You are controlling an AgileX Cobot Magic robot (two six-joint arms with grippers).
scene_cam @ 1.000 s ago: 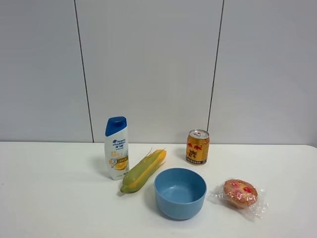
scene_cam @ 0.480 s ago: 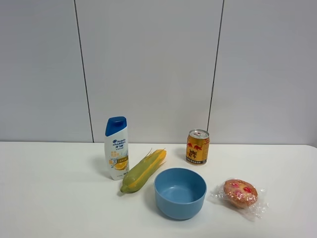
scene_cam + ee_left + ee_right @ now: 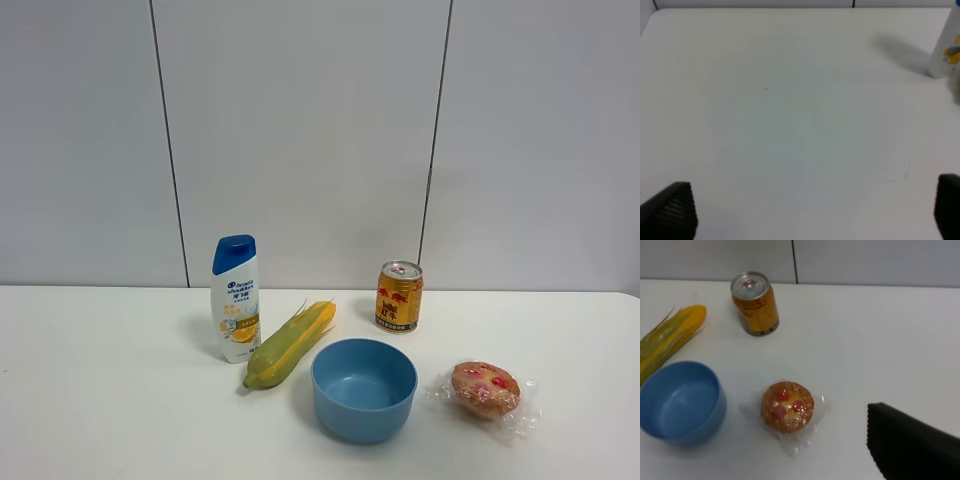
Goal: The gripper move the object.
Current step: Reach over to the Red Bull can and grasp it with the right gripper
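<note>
The gold-yellow Red Bull can [image 3: 399, 296] stands upright at the back of the white table [image 3: 120, 400], right of the middle. It also shows in the right wrist view [image 3: 755, 303], far from the one black finger [image 3: 912, 442] of my right gripper that shows there. The other finger is out of view, but the jaws stand wide open. My left gripper [image 3: 812, 205] is open and empty over bare table, its fingertips [image 3: 670, 210] wide apart. Neither gripper shows in the exterior view.
A white shampoo bottle with a blue cap [image 3: 235, 297] stands at the left. A corn cob [image 3: 288, 345] lies beside it. A blue bowl [image 3: 364, 388] sits in front of the can. A wrapped pastry [image 3: 485, 390] lies to the right.
</note>
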